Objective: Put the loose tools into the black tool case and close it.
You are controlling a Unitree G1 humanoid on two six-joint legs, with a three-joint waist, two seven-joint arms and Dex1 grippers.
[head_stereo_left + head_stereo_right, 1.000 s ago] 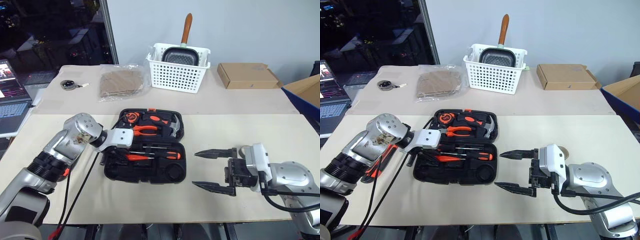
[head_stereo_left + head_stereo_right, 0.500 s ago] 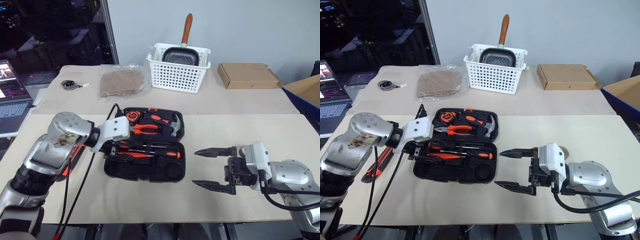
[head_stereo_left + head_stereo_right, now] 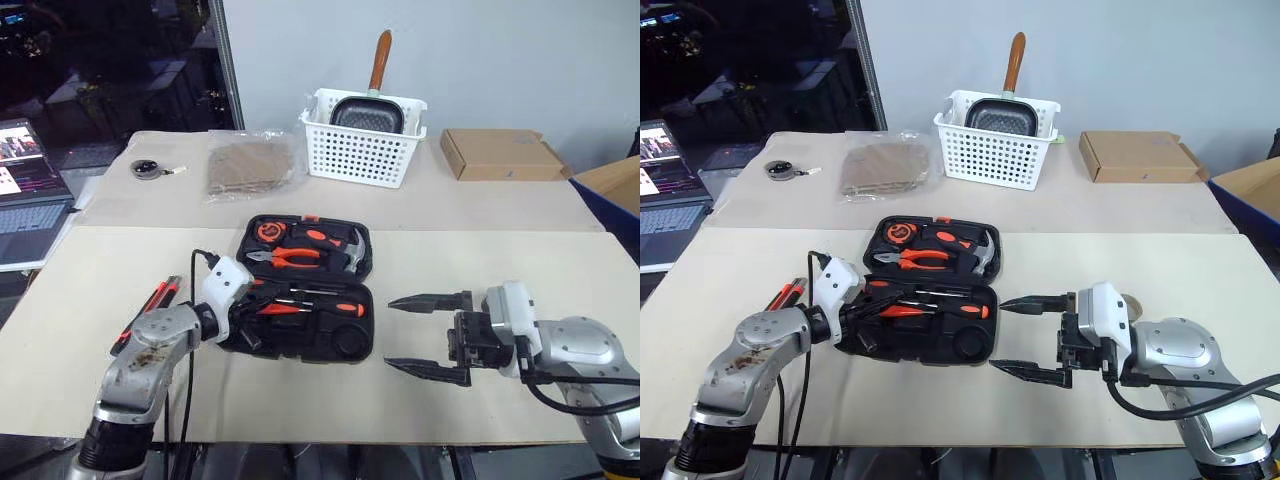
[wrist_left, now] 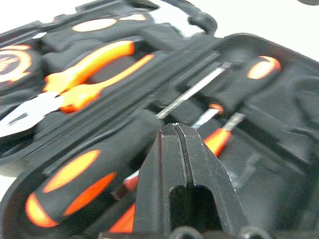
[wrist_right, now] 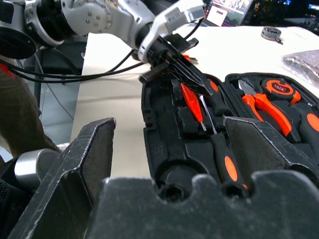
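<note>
The case lies open on the cream mat, its two halves flat, the hinge running across the middle. The far half holds orange-handled pliers, a hammer and a round orange-and-black tape measure. The near half holds two screwdrivers, lying side by side along its length, with a slim red tool beside them; a round recess at its right end stands unfilled.

The left gripper reaches over the left end of the near half, fingers pressed together with nothing between them, tips just above the screwdriver handles. An orange-and-black knife lies loose on the mat, left of the case and beside the left arm. A small tan roll shows just behind the right wrist; whether it touches the arm cannot be told.

The right gripper hangs to the right of the case, apart from it, fingers spread wide and holding nothing.

On the table behind the mat: a white basket with a dark pan, a flat cardboard box, a clear bag of brown material, a small round object, and a laptop at far left. A blue bin stands at far right.
</note>
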